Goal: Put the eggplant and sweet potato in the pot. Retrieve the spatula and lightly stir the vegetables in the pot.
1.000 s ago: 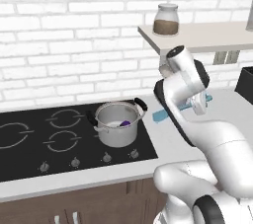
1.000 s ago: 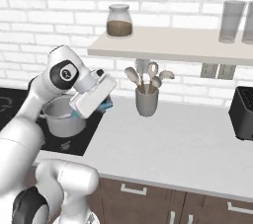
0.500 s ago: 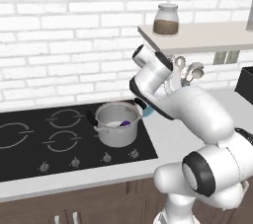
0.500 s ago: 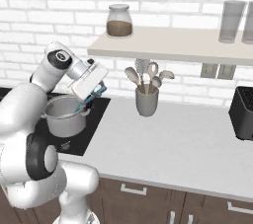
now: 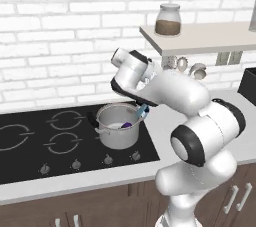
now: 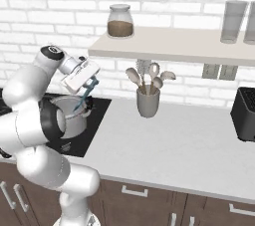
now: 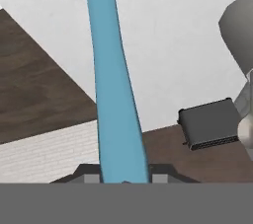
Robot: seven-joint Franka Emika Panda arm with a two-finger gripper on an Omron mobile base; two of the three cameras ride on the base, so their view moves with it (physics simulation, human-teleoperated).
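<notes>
I have the jaws clenched on the spatula; its long axis slants down from the gripper toward the pot, blade at the near-right rim. The eggplant lies inside, just left of the blade. The pot stands on the hob's right edge; open worktop beyond.

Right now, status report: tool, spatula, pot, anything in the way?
Tool shut on spatula, poised over pot. Spatula's low end at the pot rim. Eggplant inside pot. Nothing seen blocking the stir.
</notes>
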